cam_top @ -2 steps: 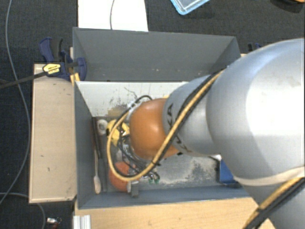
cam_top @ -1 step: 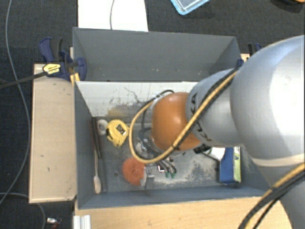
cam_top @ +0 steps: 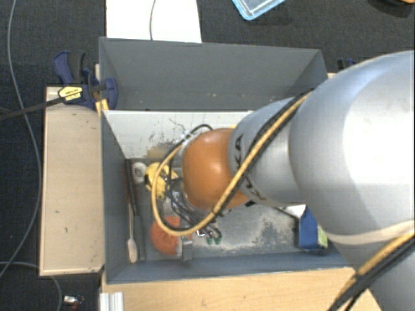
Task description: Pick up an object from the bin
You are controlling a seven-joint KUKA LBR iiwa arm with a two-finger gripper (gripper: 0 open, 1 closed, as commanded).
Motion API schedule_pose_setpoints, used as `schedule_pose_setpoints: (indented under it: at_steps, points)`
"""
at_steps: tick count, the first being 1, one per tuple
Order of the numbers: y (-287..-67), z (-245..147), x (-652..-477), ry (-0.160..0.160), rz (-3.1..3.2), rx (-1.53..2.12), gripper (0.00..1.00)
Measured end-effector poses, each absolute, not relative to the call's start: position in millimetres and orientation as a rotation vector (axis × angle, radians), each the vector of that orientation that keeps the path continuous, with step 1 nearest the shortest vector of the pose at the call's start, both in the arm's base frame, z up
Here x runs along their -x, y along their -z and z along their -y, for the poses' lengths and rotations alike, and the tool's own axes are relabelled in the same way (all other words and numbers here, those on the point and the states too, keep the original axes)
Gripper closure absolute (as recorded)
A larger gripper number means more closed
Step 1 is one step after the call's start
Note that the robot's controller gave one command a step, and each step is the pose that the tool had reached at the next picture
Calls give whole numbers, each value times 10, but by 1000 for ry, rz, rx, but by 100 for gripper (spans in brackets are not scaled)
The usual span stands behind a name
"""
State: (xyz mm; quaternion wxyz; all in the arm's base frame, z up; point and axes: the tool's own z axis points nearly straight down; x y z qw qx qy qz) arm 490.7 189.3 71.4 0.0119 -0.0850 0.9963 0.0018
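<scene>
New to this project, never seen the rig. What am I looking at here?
One camera looks down into a grey metal bin from above. The big silver shape is a robot arm reaching in from the right; the orange dome is a cover on its wrist, with cables round it. It is meant to pick one thing out. Near the wrist lie a reddish-orange ball and a yellow thing; a long stick lies by the left wall, a blue thing at the right. Whether anything is held I cannot tell.
</scene>
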Motion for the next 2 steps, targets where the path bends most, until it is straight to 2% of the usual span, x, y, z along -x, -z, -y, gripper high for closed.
schedule_pose_setpoints:
  at_steps: [1,2]
  points:
    - [-724,-1548,-4861,-1,-3111,249,100]
    - [-724,-1548,-4861,-1,-3111,248,100]
